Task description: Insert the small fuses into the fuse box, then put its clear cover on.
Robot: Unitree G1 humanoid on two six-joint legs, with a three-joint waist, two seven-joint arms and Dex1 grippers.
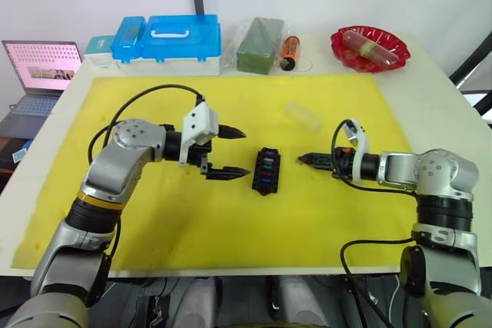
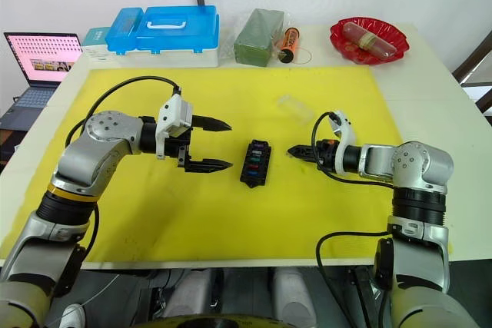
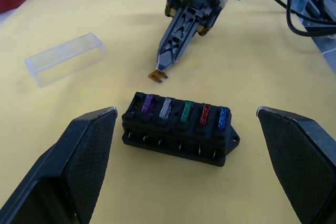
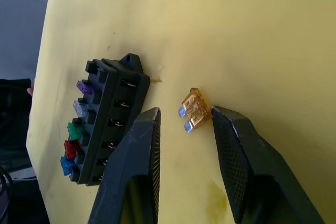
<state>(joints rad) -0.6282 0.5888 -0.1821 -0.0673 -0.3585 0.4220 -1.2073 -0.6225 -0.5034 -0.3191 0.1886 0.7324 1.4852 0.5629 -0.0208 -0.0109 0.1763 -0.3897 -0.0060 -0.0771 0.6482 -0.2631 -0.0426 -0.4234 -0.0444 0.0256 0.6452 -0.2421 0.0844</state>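
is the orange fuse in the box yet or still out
Out. The orange fuse lies on the yellow mat beside the fuse box, at the right gripper, whose jaws sit around it without closing.

My head pair looks forward and down over the table (image 1: 430, 74) from well back; each wrist camera sits close and low, facing the other across the fuse box (image 3: 178, 129); all views share that box, at 12 o'clock before me.

Left gripper (image 1: 227, 152) hovers with fingers spread wide; right gripper (image 1: 305, 159) reaches inward, fingers narrowly parted.
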